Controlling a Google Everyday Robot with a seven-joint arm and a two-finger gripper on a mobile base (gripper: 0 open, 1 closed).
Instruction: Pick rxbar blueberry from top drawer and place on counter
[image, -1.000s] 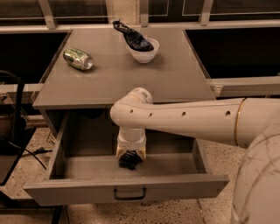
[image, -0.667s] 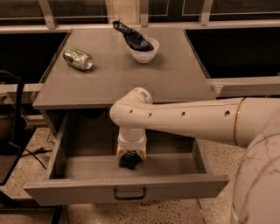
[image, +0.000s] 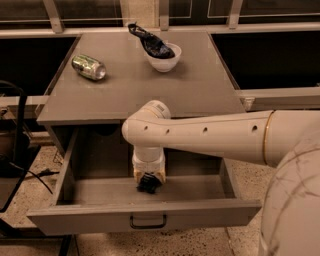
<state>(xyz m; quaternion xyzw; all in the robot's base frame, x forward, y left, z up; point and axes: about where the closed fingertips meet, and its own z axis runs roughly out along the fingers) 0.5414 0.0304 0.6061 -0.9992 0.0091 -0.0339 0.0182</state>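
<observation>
Nothing has visibly shifted since a second ago: the gripper (image: 148, 183) hangs at the same spot, low inside the open top drawer (image: 100, 218). Its yellowish tip is at or just above the drawer floor, a little left of the middle. Whether it is clamped on anything or released cannot be told from this angle. The rxbar blueberry is the dark shape between the gripper's fingers down in the drawer.

Above the gripper stands the white wrist (image: 148, 161), upright, with the yellowish fingers at its lower edge. It joins a rounded elbow (image: 145, 125) just in front of the counter's edge. From there the cream arm (image: 215, 137) runs out to the right, roughly level across the drawer, to the robot's body (image: 295, 210) in the lower right corner.

The drawer is pulled well out, with a small dark bail handle (image: 148, 221) centred on its plain grey front. On the counter (image: 150, 92) behind, a green-silver can (image: 89, 67) lies on its side near the left edge. A white bowl (image: 164, 58) at the back holds a dark floppy bag (image: 149, 42) that trails over its left rim. Speckled floor (image: 200, 242) shows below the drawer.
</observation>
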